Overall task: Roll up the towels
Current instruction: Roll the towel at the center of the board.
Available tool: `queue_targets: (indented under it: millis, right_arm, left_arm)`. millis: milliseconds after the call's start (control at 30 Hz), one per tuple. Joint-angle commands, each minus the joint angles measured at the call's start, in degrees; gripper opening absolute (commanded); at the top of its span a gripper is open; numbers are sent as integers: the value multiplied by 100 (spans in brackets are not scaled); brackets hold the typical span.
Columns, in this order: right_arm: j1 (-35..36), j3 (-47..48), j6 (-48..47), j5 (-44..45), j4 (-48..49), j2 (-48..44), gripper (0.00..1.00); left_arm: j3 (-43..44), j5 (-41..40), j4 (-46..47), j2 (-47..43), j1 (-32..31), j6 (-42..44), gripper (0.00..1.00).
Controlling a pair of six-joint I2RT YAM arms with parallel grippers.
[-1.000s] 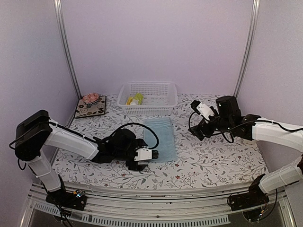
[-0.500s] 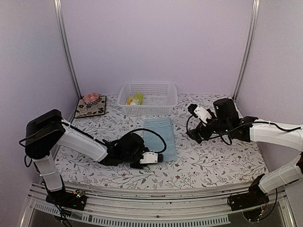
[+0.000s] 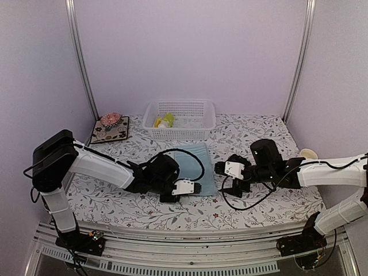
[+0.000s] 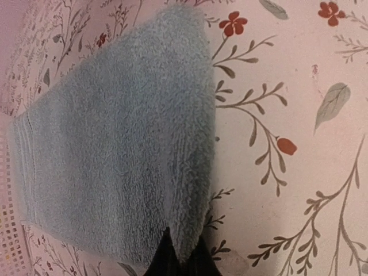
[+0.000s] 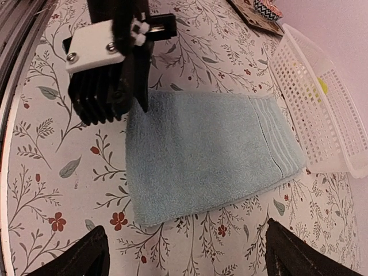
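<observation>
- Basket of white perforated plastic (image 3: 179, 119) at the table's far side holds a bright yellow-green cloth (image 3: 163, 121) at its left end. Its other contents are hard to make out.
- Pale light blue towel (image 3: 194, 164) lies flat on the floral tablecloth (image 3: 259, 207), just in front of the basket.
- Left gripper (image 4: 183, 261) is pinched on the towel's near edge — its fingertips are mostly cut off.
- Right gripper (image 5: 185, 253) hangs beside the towel — fingers spread wide, holding nothing.

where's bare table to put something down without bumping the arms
Free: the far right corner between basket and right wall; the strip between mat and left arm. Crowded: the blue towel's near edge, where left hand and right hand sit.
</observation>
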Motion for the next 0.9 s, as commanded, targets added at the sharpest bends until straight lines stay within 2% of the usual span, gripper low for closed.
queue_targets:
  millis: [0,400,633,867]
  right_arm:
    - [408,-89,-681,-56,338,339,93]
    - [785,286,-462,508,707,1632,82]
    - [960,476,-282,953,980,2089,78]
    - [980,621,-100,1326,993,2498,65]
  left_arm:
    - [277,729,-653,35,262,-360,3]
    - [587,1769,-1188,270,772,-904,1]
    - [759,2001,-1371,473,954,-1002,0]
    - [936,2082,-1505,611,1080,-1059,0]
